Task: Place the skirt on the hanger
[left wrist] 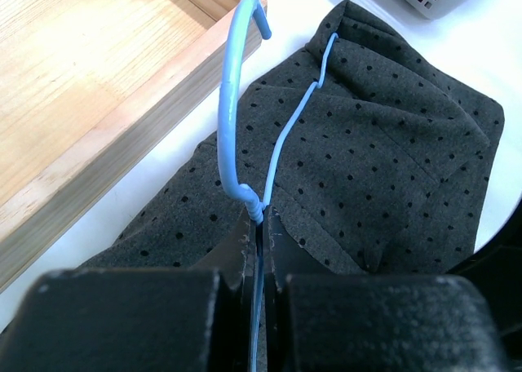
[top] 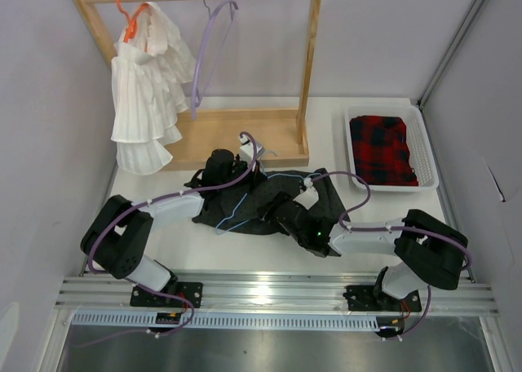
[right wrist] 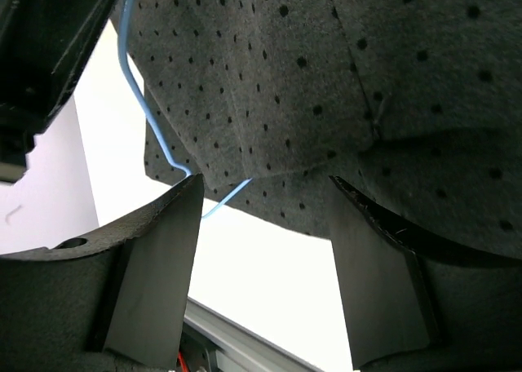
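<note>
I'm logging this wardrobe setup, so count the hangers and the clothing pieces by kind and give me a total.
Hangers: 3 (orange hanger, lilac hanger, light-blue hanger)
Clothing pieces: 3 (white garment, dotted skirt, plaid cloth)
Total: 6

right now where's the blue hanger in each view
top external: centre, the hanger shows as a thin wire across the left part of the skirt.
left wrist: centre, its hook curves up from the left gripper, which is shut on it.
right wrist: upper left, its wire runs down the skirt's edge.
shared landmark: the dotted skirt, under the wire in all three.
</note>
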Action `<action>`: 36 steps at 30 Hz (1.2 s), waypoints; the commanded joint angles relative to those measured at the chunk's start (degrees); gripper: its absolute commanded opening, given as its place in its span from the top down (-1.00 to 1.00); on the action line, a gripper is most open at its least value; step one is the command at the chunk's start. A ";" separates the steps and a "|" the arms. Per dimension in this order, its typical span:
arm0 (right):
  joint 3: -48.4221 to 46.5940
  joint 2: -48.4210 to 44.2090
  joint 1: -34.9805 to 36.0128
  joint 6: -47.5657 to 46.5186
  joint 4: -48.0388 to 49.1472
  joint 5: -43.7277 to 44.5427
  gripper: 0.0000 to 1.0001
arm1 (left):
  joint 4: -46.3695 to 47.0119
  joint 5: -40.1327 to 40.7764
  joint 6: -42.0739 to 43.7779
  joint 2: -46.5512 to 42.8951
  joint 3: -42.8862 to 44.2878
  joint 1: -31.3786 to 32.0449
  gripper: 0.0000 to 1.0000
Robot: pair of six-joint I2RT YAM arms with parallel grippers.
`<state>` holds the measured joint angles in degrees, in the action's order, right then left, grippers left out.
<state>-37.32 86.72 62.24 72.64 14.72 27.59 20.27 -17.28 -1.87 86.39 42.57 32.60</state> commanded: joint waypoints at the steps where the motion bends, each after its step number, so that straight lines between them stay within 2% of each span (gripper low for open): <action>1: 0.23 -2.96 0.87 2.06 -0.66 5.27 -0.35 | -2.61 0.76 3.80 0.62 0.94 -0.78 1.00; 12: -0.29 2.66 -0.10 3.21 4.09 2.03 -0.35 | -3.13 0.93 3.89 0.36 1.38 -0.87 1.00; 20: -1.88 5.92 -0.80 1.54 6.01 3.34 -0.33 | -3.22 1.11 3.80 0.62 1.20 -0.78 1.00; 26: -2.49 8.11 -1.24 -0.48 8.39 5.36 -0.26 | -3.05 1.02 3.89 0.80 1.20 -0.78 1.00; 30: -2.23 7.68 -1.24 -1.89 10.59 5.98 -0.11 | -3.13 0.93 3.89 0.88 1.29 -0.78 1.00; 32: -3.02 7.68 -1.15 -2.76 10.51 6.68 -0.11 | -3.22 1.02 3.98 0.89 1.20 -0.78 1.00; 36: -3.63 9.34 -1.68 -2.86 11.03 6.51 0.03 | -3.05 1.11 3.98 0.97 1.20 -0.78 1.00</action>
<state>-38.68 94.45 61.17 70.89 22.22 30.41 19.57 -17.30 -1.45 86.39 42.89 32.60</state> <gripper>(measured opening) 0.509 0.025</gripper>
